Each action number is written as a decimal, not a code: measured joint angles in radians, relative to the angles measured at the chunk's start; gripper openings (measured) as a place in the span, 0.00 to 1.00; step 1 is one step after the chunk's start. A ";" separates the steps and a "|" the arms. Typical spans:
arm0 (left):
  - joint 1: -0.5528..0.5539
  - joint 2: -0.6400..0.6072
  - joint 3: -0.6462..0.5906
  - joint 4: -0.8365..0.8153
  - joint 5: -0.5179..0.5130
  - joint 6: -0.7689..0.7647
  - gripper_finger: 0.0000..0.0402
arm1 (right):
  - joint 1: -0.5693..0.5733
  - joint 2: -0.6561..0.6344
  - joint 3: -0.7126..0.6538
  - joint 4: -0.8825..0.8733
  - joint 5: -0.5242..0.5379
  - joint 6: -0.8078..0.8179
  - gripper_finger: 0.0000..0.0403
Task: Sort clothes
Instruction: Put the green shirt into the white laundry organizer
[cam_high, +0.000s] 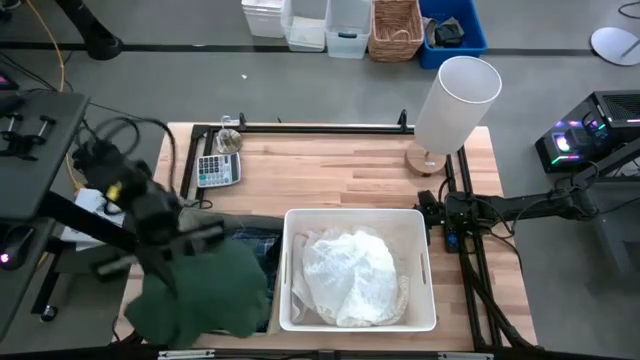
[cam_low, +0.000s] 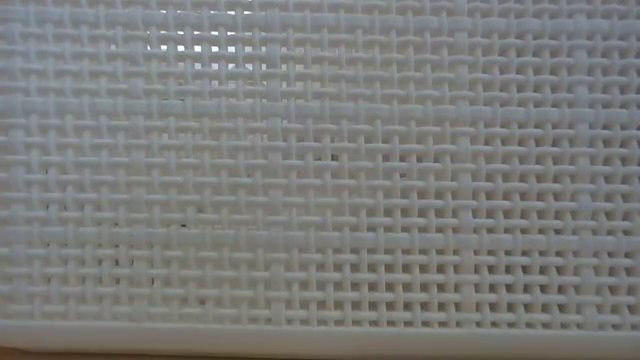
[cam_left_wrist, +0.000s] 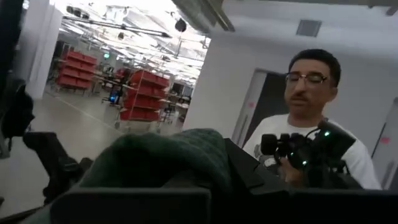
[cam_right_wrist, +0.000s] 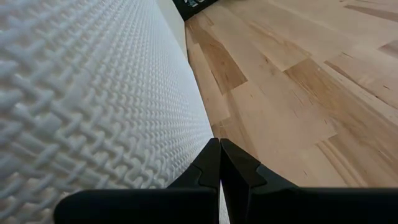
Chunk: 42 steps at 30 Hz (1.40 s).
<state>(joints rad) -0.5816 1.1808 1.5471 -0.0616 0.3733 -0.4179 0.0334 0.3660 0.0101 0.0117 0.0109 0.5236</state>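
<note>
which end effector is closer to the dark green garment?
Left. The left end effector is on the dark green garment, lifting it; the right end effector sits beyond the white bin.

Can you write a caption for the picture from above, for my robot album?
Left gripper lifts a dark green garment beside the white bin of white clothes.

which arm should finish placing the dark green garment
Left. The left gripper is over the dark green garment, whose fabric drapes over its fingers in the left wrist view. The right gripper is shut, idle beside the white bin.
</note>
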 joint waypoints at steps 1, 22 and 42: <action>-0.005 0.022 0.000 0.025 -0.002 -0.008 0.00 | 0.000 0.000 0.000 0.000 0.000 0.000 0.00; 0.065 0.073 0.138 0.502 -0.007 0.261 0.00 | 0.000 0.000 0.000 0.000 0.000 0.000 0.00; -0.165 -0.239 0.137 -0.728 -0.746 -0.039 0.00 | 0.000 0.000 0.000 0.000 0.000 0.000 0.00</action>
<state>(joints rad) -0.7463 0.9418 1.6839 -0.7894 -0.3730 -0.4569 0.0334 0.3658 0.0101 0.0116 0.0109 0.5236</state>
